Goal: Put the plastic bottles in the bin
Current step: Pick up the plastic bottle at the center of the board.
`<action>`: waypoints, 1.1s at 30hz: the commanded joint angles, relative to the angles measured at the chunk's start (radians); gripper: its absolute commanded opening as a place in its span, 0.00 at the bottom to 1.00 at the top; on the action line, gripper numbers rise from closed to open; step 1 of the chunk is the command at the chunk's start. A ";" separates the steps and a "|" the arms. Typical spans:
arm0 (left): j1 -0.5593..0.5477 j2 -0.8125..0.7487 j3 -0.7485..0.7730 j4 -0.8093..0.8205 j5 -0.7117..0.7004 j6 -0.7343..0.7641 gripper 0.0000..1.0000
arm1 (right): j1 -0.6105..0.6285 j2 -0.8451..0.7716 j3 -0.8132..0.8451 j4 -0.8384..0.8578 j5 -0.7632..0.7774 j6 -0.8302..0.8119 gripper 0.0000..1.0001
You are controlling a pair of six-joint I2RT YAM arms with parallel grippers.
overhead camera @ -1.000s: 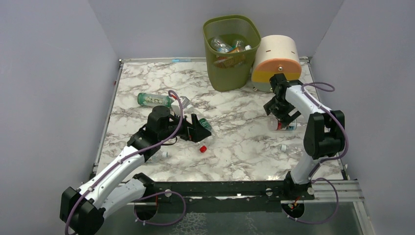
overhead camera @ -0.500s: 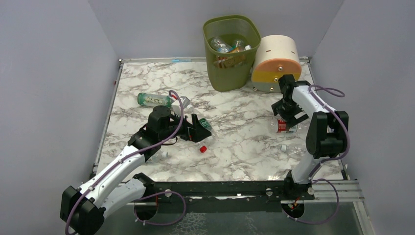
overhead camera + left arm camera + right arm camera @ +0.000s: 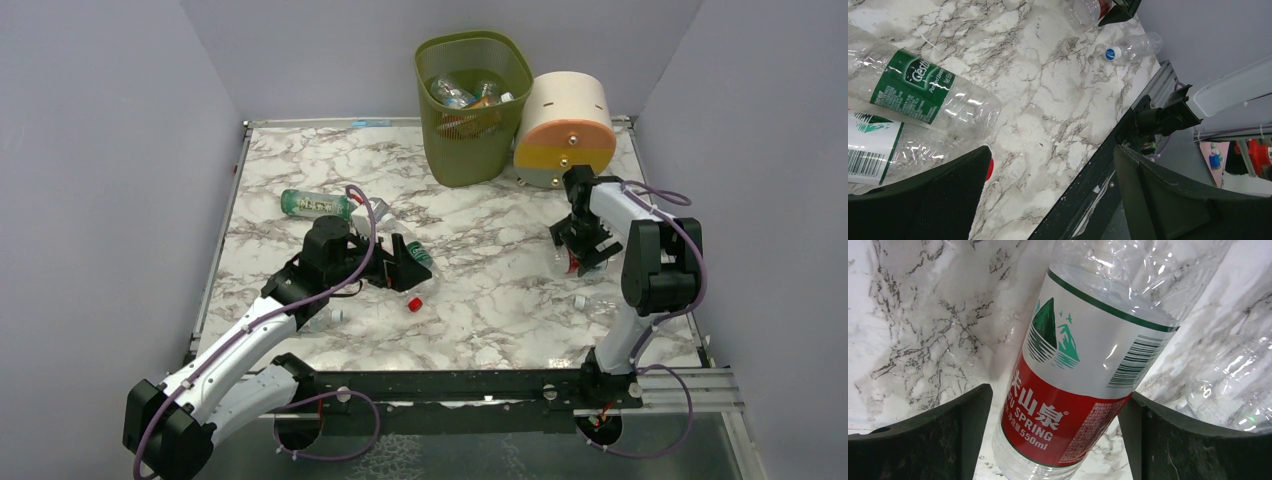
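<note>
A clear plastic bottle with a red-and-white label (image 3: 1083, 375) lies on the marble table. My right gripper (image 3: 1055, 405) straddles it, open, with one finger on each side and a gap at the left finger. In the top view this gripper (image 3: 578, 252) is at the right, in front of the drum. The olive-green mesh bin (image 3: 472, 150) stands at the back and holds several bottles (image 3: 455, 92). My left gripper (image 3: 1050, 165) is open above the table, with nothing between its fingers. Beside it lie a green-labelled bottle (image 3: 913, 92) and a white-labelled bottle (image 3: 873, 145) with a red cap (image 3: 990, 169).
A cream drum with an orange-and-yellow face (image 3: 565, 125) stands right of the bin. Another green-labelled bottle (image 3: 315, 204) lies at the left. A crumpled clear bottle with a blue-and-white cap (image 3: 1130, 49) lies near the right arm's base. The table's black front rail (image 3: 450, 385) runs along the near edge.
My right gripper has swung down and settled around the red-labelled bottle. The left arm has not moved.
</note>
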 commanded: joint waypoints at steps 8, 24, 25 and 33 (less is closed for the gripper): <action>-0.004 0.007 0.045 -0.021 -0.034 0.009 0.99 | -0.004 -0.033 -0.089 0.205 -0.051 -0.124 0.67; -0.005 0.023 0.049 -0.053 -0.087 0.004 0.99 | 0.084 -0.222 -0.109 0.335 -0.159 -0.302 0.51; -0.005 0.029 0.053 -0.054 -0.088 0.006 0.99 | 0.089 -0.246 -0.109 0.331 -0.157 -0.303 0.51; -0.006 0.073 0.082 -0.054 -0.087 0.016 0.99 | 0.108 -0.476 -0.067 0.320 -0.145 -0.369 0.52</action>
